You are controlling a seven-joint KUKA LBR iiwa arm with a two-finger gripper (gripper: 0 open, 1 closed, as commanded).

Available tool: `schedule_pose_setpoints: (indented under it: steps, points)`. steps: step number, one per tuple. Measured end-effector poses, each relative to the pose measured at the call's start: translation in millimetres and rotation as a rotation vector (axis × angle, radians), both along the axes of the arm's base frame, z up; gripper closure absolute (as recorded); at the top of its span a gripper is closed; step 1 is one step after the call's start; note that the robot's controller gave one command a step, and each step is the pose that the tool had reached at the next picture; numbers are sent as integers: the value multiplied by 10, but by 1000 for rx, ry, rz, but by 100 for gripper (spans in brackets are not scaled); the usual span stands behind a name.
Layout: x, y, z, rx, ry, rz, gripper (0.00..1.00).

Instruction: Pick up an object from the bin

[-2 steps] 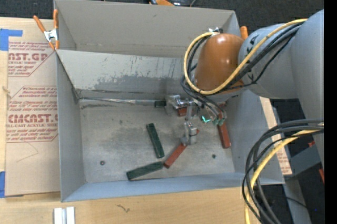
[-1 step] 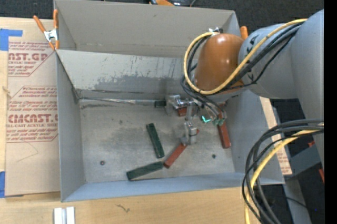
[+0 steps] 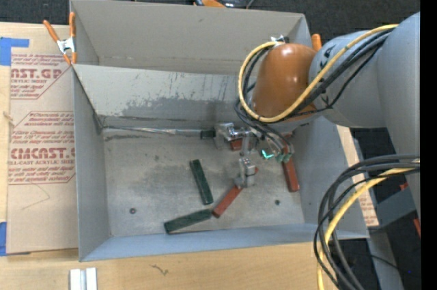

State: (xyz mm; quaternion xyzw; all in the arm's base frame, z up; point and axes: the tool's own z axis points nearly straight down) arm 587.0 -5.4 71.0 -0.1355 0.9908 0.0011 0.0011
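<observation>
Red-brown stick (image 3: 227, 200) slantwise on the floor of the grey bin (image 3: 171, 87), right of middle, toward the near wall. Just over its far end, the tool (image 3: 246, 174), low in the bin; apart or together, cannot tell. At the stick's near end, a dark green stick (image 3: 188, 221) along the near wall. Just left, a second green stick (image 3: 201, 181). Right of the tool, another red-brown stick (image 3: 291, 175).
</observation>
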Motion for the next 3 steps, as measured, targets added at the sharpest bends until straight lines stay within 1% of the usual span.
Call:
schedule_pose_setpoints:
  steps: [1, 2, 3]
  points:
    - [0, 0, 0, 0, 0, 0, 0]
    - [-121, 994, -11, 1, -2, 656, 0]
    - [-117, 971, -6, 0, 0, 652, 100]
